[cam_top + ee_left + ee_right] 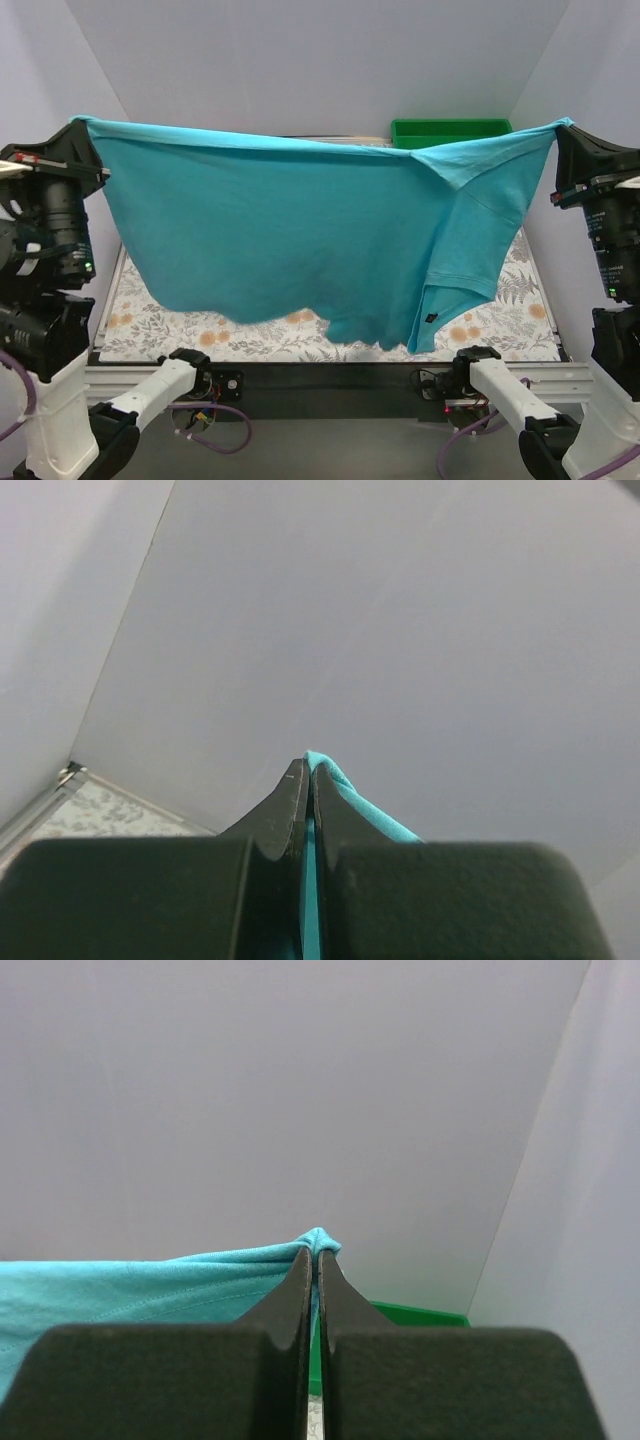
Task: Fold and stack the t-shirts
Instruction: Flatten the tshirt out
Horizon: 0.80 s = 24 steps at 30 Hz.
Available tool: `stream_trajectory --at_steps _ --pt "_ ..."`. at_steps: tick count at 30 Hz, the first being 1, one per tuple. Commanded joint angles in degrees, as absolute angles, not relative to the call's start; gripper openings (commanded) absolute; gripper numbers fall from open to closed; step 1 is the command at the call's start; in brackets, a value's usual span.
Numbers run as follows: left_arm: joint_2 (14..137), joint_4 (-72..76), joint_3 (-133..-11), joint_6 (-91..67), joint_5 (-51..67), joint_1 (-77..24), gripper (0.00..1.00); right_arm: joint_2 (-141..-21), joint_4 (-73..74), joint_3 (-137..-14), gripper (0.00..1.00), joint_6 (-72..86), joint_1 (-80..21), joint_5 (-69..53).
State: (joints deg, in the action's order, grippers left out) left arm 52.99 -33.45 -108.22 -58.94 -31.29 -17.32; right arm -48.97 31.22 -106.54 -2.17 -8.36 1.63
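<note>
The turquoise-blue t-shirt (290,230) hangs spread in the air above the table, stretched between both arms. My left gripper (82,124) is shut on its left corner, high at the left; the cloth (345,795) shows pinched between the jaws in the left wrist view. My right gripper (562,127) is shut on the right corner, high at the right; the cloth (150,1295) runs leftward from the jaws in the right wrist view. The shirt's lower edge hangs well above the table; a sleeve droops at the right.
A green plastic tray (450,131) stands at the table's back right, also in the right wrist view (420,1315). The table has a floral-patterned cover (520,300). Pale walls close in on three sides.
</note>
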Motion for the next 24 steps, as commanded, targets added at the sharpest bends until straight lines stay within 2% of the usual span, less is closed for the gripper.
stream_trajectory --at_steps 1,8,13,17,24 --pt "56.9 -33.7 -102.7 -55.4 -36.3 -17.8 0.0 -53.7 30.7 -107.6 0.01 -5.8 -8.2 -1.5" --pt "64.1 -26.1 -85.3 -52.7 -39.4 -17.1 0.0 -65.0 30.2 -99.0 0.01 -5.1 -8.1 -8.6" --pt "75.0 -21.6 -75.2 -58.0 -31.2 -8.0 0.0 -73.6 23.1 -87.8 0.01 -6.1 -8.1 -9.9" --pt "85.7 -18.5 -73.6 -60.7 -28.2 -4.5 0.0 -81.8 17.3 -82.7 0.01 -6.8 -8.1 -10.2" --pt "101.0 -15.0 -77.4 -59.8 -23.8 -2.2 0.0 -97.3 8.0 -82.0 0.01 -6.7 -8.2 -10.4"
